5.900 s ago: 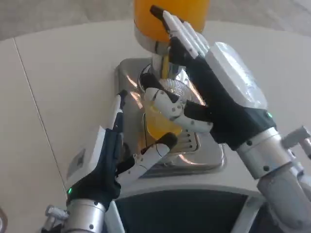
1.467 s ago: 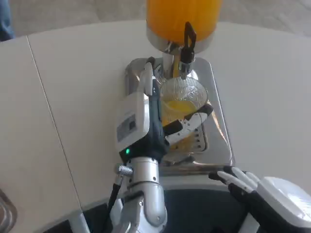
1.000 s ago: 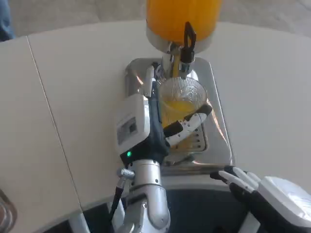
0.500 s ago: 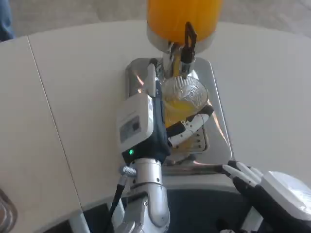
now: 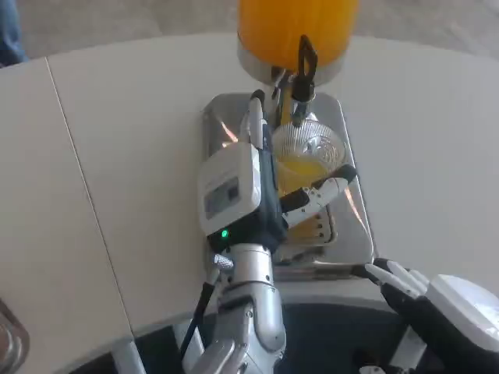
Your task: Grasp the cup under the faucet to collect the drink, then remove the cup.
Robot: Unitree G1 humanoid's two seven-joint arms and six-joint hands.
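left hand: wrapped round the cup from its left side, white back facing up, one finger up along the far-left wall and the thumb reaching along the near-right side; it grips the cup.
cup: clear ribbed plastic, upright, part full of orange drink, standing over the drip tray just near of the faucet, its rim below the spout.
faucet: black lever at the foot of the tank; whether drink is running now cannot be told.
tank: orange, at the far edge of the scene, directly beyond the cup.
drip tray: shiny metal, slotted grate under the cup, resting on the table.
right hand: low at the near right, well apart from the cup, fingers apart and holding nothing.
step in hand: judged to be the removal, since the cup has drink in it.
how to do it well: keep the grip firm but not crushing, as thin plastic will likely buckle; hold the rim level; draw the cup toward the near side before lifting, so the rim clears the spout; move slowly so the drink does not slosh.
risk: a tilt or a knock on the faucet would likely spill onto the tray.
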